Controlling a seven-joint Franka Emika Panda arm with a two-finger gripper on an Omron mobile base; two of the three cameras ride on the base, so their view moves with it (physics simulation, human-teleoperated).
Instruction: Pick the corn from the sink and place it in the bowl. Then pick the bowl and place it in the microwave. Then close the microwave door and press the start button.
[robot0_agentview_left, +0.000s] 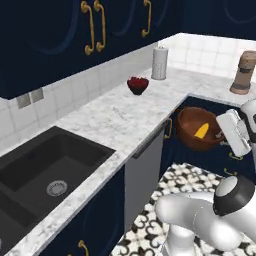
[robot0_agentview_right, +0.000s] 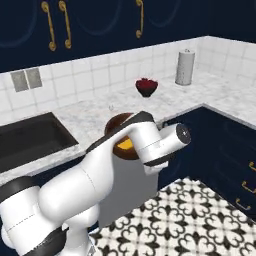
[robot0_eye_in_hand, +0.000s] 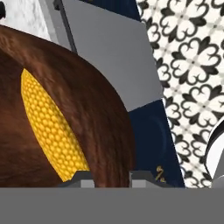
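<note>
Brown and round, the bowl (robot0_agentview_left: 199, 129) hangs in the air off the counter (robot0_agentview_left: 115, 125), out over the patterned floor (robot0_agentview_left: 192, 177). It is well away from the sink (robot0_agentview_left: 47, 172). The pincer (robot0_eye_in_hand: 111, 177) is clenched on the bowl's rim, one tip inside and one outside, so it can carry the bowl by its edge. The bowl tips a little toward the arm, likely because it is held on one side only. The corn (robot0_agentview_left: 201, 131) lies inside the bowl, low against the wall, where it would roll in a tipped bowl. So the first job looks done. A small dark bowl (robot0_agentview_left: 138, 85) with red things in it sits on the counter, far behind.
</note>
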